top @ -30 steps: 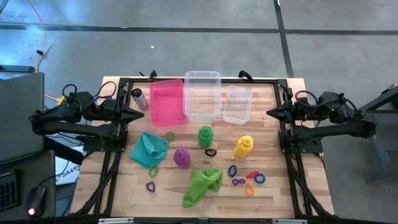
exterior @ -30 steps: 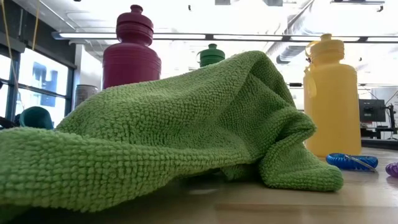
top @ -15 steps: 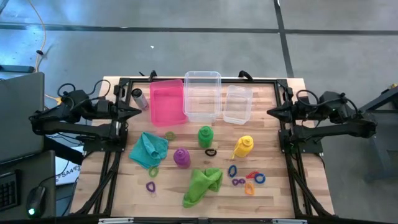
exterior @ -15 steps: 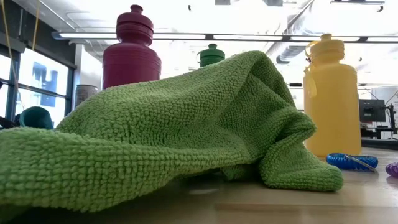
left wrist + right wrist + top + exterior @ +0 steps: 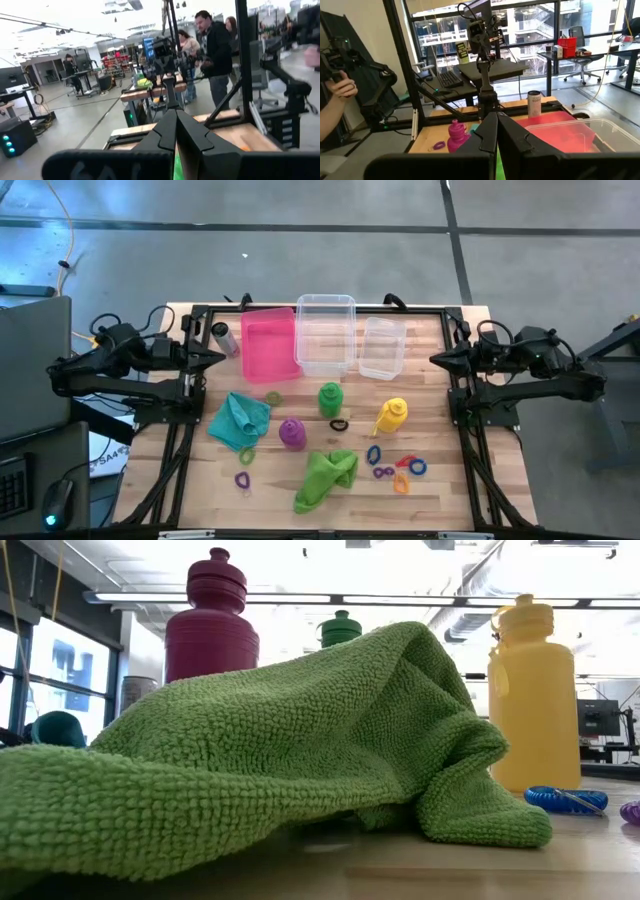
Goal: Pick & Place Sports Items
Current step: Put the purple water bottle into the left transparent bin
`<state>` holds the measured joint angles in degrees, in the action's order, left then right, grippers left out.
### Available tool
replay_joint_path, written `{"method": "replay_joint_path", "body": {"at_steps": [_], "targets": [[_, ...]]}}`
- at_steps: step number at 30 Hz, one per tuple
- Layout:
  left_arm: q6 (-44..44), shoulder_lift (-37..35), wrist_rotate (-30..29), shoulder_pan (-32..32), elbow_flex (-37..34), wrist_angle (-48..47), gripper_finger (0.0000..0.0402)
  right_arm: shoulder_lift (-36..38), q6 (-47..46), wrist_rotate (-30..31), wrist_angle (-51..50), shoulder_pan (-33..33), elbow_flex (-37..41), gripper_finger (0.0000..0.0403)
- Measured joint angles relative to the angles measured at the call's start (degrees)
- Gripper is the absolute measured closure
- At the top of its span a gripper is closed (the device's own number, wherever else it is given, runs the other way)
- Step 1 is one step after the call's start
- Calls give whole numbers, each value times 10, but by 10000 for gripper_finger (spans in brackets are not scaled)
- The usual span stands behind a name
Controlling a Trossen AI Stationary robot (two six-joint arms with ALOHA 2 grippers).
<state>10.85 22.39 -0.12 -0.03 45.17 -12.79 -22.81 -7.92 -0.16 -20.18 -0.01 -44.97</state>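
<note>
I am seeing the green bottle (image 5: 329, 398) standing upright mid-table, about midway between the left gripper (image 5: 218, 357) and the right gripper (image 5: 437, 360). The purple bottle (image 5: 291, 432) is standing nearer the left gripper, the yellow bottle (image 5: 391, 416) nearer the right one. The teal cloth (image 5: 238, 420) is lying crumpled just off the left gripper's side; the lime green cloth (image 5: 326, 477) is lying bunched farther from both. Small coloured rings (image 5: 402, 470) are lying scattered, most clustering on the right gripper's side, a few by the teal cloth
</note>
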Motion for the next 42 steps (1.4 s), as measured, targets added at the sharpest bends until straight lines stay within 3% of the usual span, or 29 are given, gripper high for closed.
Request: {"method": "replay_joint_path", "body": {"at_steps": [21, 33, 38, 42], "targets": [[-57, 7, 0, 0, 0, 63, 395, 0, 2, 0, -1, 0, 0, 403], [-81, 29, -46, 0, 0, 72, 398, 0, 3, 2, 3, 0, 0, 403], [-100, 50, -63, 0, 0, 71, 368, 0, 3, 2, 3, 0, 0, 403], [-110, 73, -74, -1, 0, 67, 314, 0, 2, 2, 3, 0, 0, 403]]}}
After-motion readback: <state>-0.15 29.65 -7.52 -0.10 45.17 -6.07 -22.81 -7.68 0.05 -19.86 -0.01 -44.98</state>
